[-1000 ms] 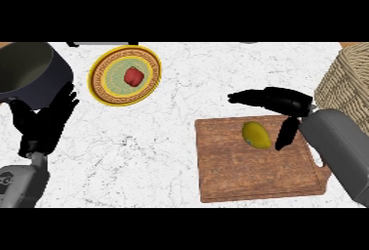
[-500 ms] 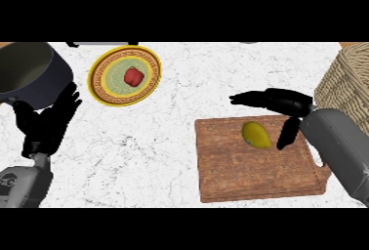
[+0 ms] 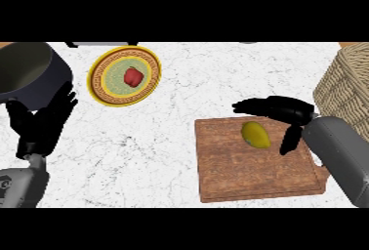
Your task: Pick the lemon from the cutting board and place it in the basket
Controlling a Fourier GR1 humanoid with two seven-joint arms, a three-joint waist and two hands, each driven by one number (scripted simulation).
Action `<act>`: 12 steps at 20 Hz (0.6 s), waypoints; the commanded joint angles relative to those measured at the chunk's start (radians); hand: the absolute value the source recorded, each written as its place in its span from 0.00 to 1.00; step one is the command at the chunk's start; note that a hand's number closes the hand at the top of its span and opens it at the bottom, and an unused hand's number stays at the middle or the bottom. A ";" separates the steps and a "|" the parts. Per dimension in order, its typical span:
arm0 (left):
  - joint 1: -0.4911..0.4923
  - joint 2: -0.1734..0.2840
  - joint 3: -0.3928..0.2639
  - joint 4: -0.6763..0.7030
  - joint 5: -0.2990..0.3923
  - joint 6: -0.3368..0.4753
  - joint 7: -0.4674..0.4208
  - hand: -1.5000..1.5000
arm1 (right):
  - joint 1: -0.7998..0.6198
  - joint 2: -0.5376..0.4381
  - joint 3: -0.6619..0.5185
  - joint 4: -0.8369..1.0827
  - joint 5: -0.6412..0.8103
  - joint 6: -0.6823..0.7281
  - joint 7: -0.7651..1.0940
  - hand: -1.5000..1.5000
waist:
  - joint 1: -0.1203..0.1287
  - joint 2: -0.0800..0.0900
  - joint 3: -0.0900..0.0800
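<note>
Loosely, right hand (image 3: 284, 111) fingers arch open, holding nothing, over oval lemon (image 3: 255, 135) on grainy wooden cutting board (image 3: 245, 171).

Yellow lemon (image 3: 255, 135); brown board (image 3: 252, 171); tan basket (image 3: 349, 93).

We see even, bright light over the white counter (image 3: 187, 88), with no glare. The right hand (image 3: 282, 113) casts only a faint shadow on the cutting board (image 3: 252, 171). The plate (image 3: 124, 75) looks stretched.
</note>
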 commanded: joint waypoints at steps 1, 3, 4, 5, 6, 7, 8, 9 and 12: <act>0.025 -0.009 0.001 -0.050 -0.011 -0.010 0.023 0.50 | 0.039 0.035 0.009 -0.056 0.034 0.058 -0.002 0.00 | -0.003 -0.002 0.000; -0.065 -0.002 0.021 0.023 -0.011 -0.023 0.035 0.50 | 0.010 0.019 -0.003 0.134 0.091 -0.063 -0.145 0.00 | 0.004 0.004 0.000; 0.023 -0.033 0.012 -0.043 -0.021 -0.008 0.010 0.50 | 0.066 0.050 -0.001 0.012 0.093 -0.042 -0.048 0.00 | -0.001 -0.001 0.000; 0.044 -0.052 0.002 -0.050 -0.035 0.006 0.007 0.50 | 0.070 0.058 -0.004 -0.057 0.088 0.002 0.011 0.00 | -0.004 -0.002 0.000; 0.043 0.005 0.052 -0.016 0.009 -0.080 -0.019 0.50 | 0.006 0.055 -0.034 0.060 0.100 -0.017 -0.064 0.00 | 0.003 0.001 0.000; -0.029 0.010 0.065 0.010 -0.005 -0.051 0.031 0.50 | 0.006 0.059 -0.025 0.028 0.111 -0.004 -0.052 0.00 | -0.001 0.001 0.000; -0.006 -0.033 0.027 0.012 -0.033 -0.029 0.001 0.50 | 0.049 0.035 0.004 0.023 0.147 -0.060 -0.102 1.00 | -0.002 0.001 0.000; -0.038 -0.009 0.042 -0.020 -0.003 -0.039 0.055 0.50 | 0.050 0.060 0.054 -0.021 0.183 -0.098 -0.058 1.00 | -0.003 -0.001 0.000; 0.012 -0.024 0.039 -0.036 -0.042 -0.037 0.032 0.50 | 0.061 0.076 0.014 -0.019 0.209 -0.102 -0.061 1.00 | -0.002 -0.001 0.000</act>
